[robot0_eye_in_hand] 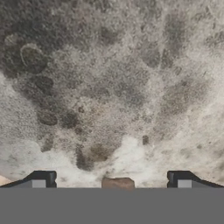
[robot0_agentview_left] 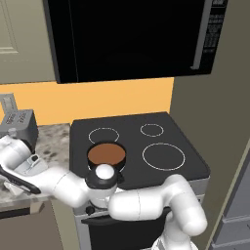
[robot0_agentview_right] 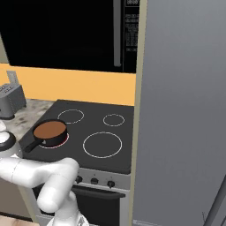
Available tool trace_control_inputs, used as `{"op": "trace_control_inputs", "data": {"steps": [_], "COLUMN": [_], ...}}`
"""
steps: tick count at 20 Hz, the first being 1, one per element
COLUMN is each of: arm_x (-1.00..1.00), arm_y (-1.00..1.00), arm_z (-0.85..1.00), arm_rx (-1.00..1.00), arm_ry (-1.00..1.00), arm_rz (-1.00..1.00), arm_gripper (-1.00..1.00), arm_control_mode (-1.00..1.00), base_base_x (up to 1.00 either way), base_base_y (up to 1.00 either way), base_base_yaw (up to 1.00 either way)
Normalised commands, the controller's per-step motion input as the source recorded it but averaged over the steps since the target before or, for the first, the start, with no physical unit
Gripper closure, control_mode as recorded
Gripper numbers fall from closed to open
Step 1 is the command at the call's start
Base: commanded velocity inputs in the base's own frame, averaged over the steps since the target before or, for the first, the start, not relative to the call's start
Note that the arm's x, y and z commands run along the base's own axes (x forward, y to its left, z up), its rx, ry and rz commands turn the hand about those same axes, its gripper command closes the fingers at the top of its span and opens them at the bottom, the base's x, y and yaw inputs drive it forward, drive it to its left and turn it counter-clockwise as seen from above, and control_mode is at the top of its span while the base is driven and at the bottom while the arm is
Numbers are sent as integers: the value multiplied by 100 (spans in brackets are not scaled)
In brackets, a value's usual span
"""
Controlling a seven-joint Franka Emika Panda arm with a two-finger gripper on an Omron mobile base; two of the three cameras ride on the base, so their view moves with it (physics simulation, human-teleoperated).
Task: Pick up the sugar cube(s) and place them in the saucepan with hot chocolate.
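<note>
The sugar cube, tiny and brown, lies on the speckled stone counter at the bottom of the hand view. It sits between the two dark fingertips of my gripper, which is open and straddles it without gripping. The saucepan with hot chocolate is a small black pan of smooth brown liquid on the stove's front left burner, to the right of my hand. My arm's elbow joint hides its near side in the left base view. In the right base view the saucepan shows its short black handle.
A black cooktop with white burner rings lies right of the counter. A grey toaster stands at the counter's back. A dark microwave hangs overhead. A tall grey cabinet side walls in the stove's right.
</note>
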Motion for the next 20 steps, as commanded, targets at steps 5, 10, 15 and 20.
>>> {"op": "trace_control_inputs", "data": {"steps": [5,10,15,20], "arm_x": [0,0,-7,-5], "arm_y": [-25,-15,-4,0], "arm_z": [-4,-14,-27,-22], "arm_rx": [0,0,0,0], "arm_ry": [-11,-4,0,0], "arm_rz": [0,0,0,0], "arm_gripper": [-100,-100,-100,-100], "arm_control_mode": [-100,-100,-100,-100], "base_base_x": [0,0,0,0], "base_base_y": [0,0,0,0], "base_base_yaw": [0,0,0,0]}}
